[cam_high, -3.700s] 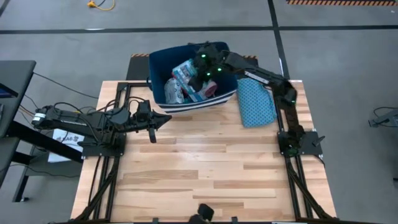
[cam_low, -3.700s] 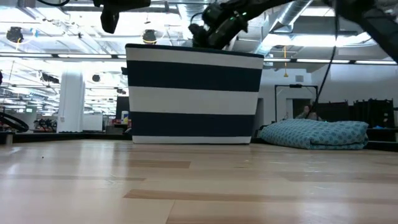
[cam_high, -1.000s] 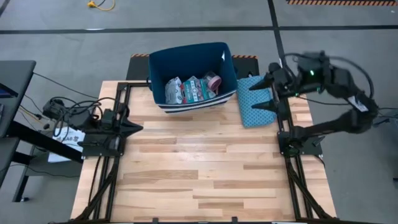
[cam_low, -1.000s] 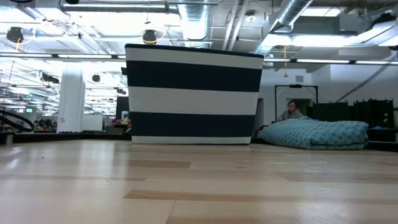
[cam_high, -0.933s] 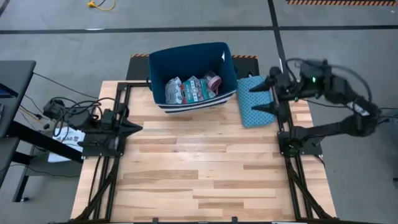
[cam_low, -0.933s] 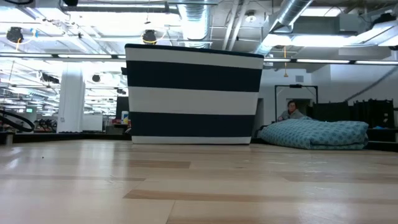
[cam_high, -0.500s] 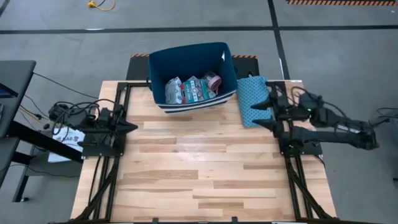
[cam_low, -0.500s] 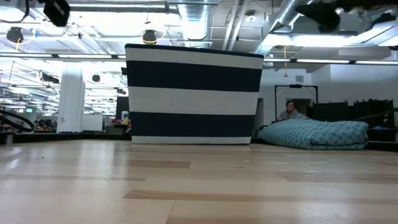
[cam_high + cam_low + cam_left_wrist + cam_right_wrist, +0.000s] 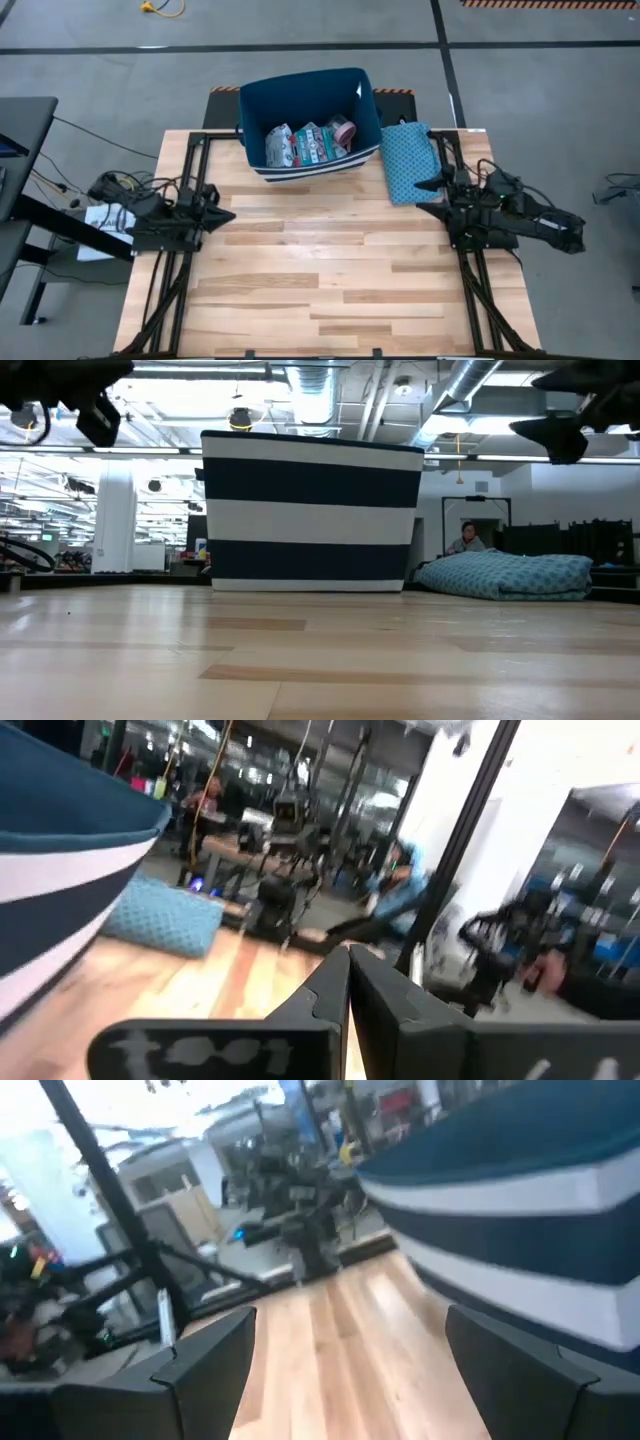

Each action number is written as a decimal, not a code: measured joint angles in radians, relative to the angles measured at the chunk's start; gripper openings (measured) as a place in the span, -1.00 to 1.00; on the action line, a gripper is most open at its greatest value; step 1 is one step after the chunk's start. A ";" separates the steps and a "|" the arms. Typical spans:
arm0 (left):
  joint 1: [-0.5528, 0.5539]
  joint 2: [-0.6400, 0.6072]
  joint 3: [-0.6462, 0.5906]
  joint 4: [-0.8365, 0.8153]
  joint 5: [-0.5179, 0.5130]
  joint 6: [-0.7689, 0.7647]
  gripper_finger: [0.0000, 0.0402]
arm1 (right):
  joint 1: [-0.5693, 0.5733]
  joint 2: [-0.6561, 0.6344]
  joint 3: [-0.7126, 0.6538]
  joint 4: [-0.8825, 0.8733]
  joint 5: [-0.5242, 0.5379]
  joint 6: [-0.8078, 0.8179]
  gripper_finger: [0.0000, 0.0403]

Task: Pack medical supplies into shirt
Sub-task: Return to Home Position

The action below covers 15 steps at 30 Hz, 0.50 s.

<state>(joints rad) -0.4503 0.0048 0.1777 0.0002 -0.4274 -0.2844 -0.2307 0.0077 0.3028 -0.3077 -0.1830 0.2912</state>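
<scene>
- In the upper centre of the overhead view we see a navy fabric bin (image 9: 300,82) with white stripes, standing on the wooden table (image 9: 320,280).
- The medical supplies (image 9: 308,146) lie jumbled inside the bin: flat boxes (image 9: 318,143), a white pouch (image 9: 279,146) and a pink disc (image 9: 343,130).
- We judge them all light. The boxes look stiff and best pinched across their thin edges. The pouch looks soft and likely slippery, so an edge is safer.
- A folded teal shirt (image 9: 405,160) lies flat just right of the bin, and we see no supplies on it.
- The left gripper (image 9: 228,214), at middle left, has its fingers pressed together and holds nothing.
- The right gripper (image 9: 420,197), at middle right, has its fingers spread wide and is empty.
</scene>
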 joint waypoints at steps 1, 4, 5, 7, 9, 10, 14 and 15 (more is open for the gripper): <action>0.000 -0.001 -0.032 0.053 -0.001 -0.010 -1.00 | 0.000 0.009 -0.002 0.013 0.016 -0.001 0.58; 0.000 0.000 -0.142 0.173 -0.004 -0.041 -1.00 | 0.002 0.015 -0.053 0.005 0.036 0.002 0.58; 0.000 0.000 -0.166 0.202 0.000 -0.052 -1.00 | 0.002 0.002 -0.069 -0.006 0.047 -0.001 0.58; 0.000 0.000 -0.163 0.180 -0.021 -0.084 -1.00 | 0.001 -0.005 -0.093 0.046 0.054 0.002 0.58; 0.001 0.006 -0.167 0.165 -0.028 -0.093 -1.00 | 0.002 -0.005 -0.133 0.063 0.054 0.001 0.58; 0.001 0.005 -0.166 0.167 -0.031 -0.089 -1.00 | 0.002 -0.003 -0.151 0.062 0.054 0.000 0.58; 0.007 0.003 -0.167 0.164 -0.088 -0.054 -1.00 | 0.000 -0.004 -0.222 0.112 0.072 0.024 0.58; 0.009 0.003 -0.167 0.155 -0.101 -0.048 -1.00 | 0.000 0.003 -0.226 0.127 0.089 0.022 0.58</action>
<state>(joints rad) -0.4410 0.0078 0.0109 0.1557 -0.5280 -0.3324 -0.2308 0.0102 0.0771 -0.1810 -0.0941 0.3128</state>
